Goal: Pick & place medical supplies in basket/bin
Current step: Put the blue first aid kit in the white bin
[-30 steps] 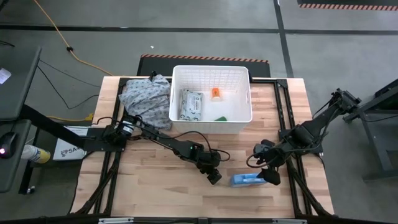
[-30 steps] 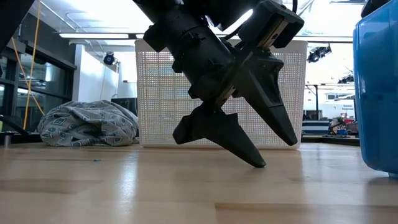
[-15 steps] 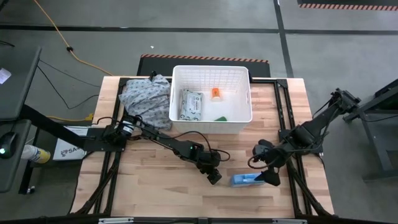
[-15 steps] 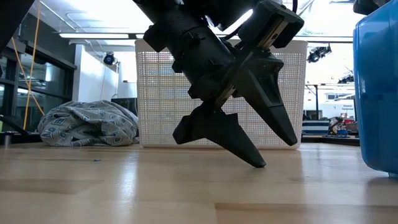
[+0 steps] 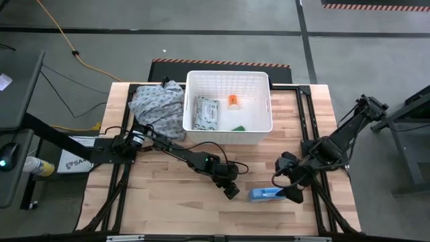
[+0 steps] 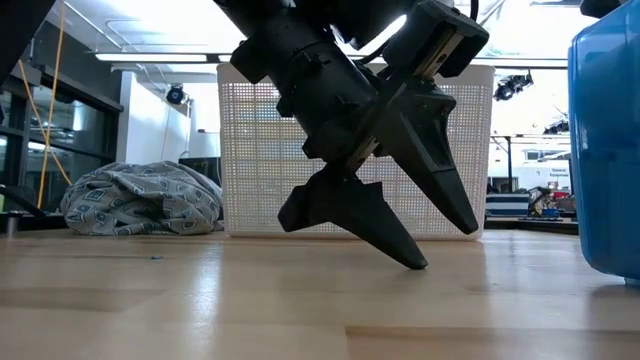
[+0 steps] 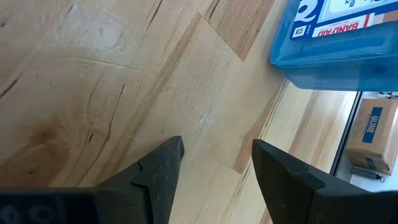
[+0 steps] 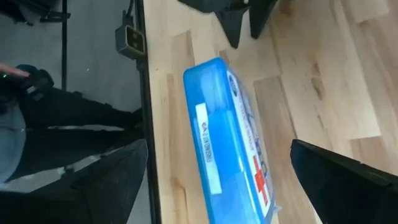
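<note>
The blue box stands on its long narrow side on the table near its front right; it also fills the right edge of the low view as the blue box. My right gripper hangs open above the box's right end, one finger on either side of the box and clear of it. My left gripper stands open just left of the box, its tips low over the wood, with nothing between them. The white basket at the far middle holds a wipes pack, an orange bottle and a green tube.
A grey patterned cloth heap lies against the basket's left wall. Bare wood stretches across the near left of the table. The table's near edge runs close along the box in the right wrist view, with dark floor and frame beyond it.
My right gripper has turned a little over the box's right end and shifted slightly toward the table's right edge. The box and my left gripper have kept still.
</note>
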Robot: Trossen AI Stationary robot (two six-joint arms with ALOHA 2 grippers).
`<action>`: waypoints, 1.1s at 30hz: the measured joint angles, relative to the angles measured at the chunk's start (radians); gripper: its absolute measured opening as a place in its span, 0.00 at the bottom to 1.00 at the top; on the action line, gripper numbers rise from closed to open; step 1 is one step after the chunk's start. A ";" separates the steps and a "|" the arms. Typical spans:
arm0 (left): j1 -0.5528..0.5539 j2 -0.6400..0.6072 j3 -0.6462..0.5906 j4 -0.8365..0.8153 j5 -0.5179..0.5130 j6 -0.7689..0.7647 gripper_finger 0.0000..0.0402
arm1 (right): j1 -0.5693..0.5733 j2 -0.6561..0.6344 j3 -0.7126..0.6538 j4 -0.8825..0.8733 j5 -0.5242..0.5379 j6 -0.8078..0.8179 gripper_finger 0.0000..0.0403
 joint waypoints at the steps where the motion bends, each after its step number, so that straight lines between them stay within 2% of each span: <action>1: 0.000 0.000 0.000 0.000 0.000 0.000 0.59 | 0.000 0.000 0.000 -0.003 -0.012 0.001 0.96; 12: 0.000 0.000 0.000 0.000 0.000 0.000 0.59 | 0.001 0.081 0.000 -0.016 -0.051 -0.017 0.96; 26: 0.000 0.000 0.000 0.000 -0.003 0.004 0.59 | 0.062 0.094 0.000 -0.001 -0.028 0.028 0.97; 33: 0.000 0.000 0.000 0.000 -0.006 0.019 0.59 | 0.078 0.094 0.000 -0.014 0.019 0.049 0.97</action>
